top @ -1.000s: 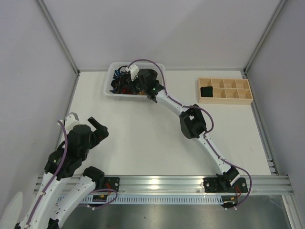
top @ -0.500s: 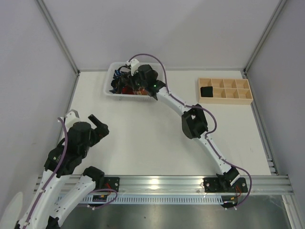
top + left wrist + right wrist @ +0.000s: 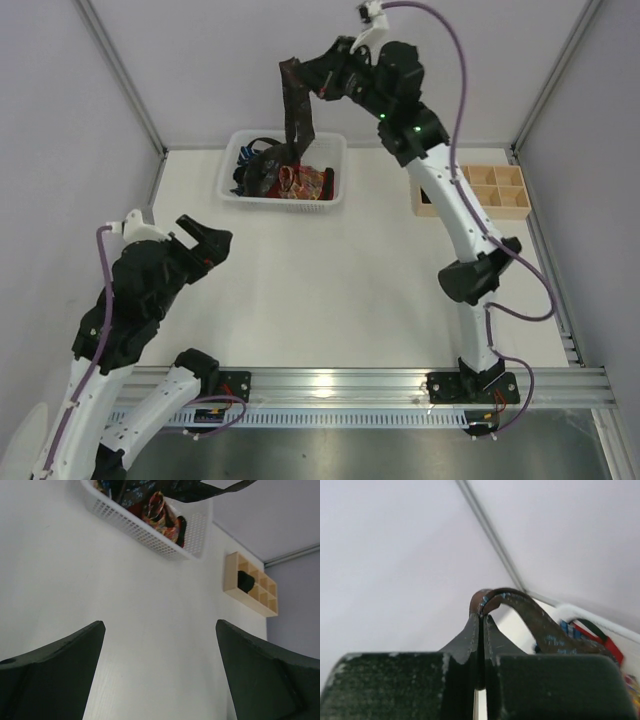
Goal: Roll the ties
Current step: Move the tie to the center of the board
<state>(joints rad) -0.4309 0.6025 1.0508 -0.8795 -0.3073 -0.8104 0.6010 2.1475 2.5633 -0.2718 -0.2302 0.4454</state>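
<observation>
My right gripper clamps tight on the dark tie, high above the far-left basket. The tie's tail hangs into it among the other ties. My left gripper is spread wide over the bare table, near left.

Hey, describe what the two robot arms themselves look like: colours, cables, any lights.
Both the left arm and the right arm have white tubular links joined by bulky black joint housings. A thin purple cable loops loosely along each. Small green lights glow near the right wrist. The jaws are matt black, broad and wedge-shaped.
</observation>
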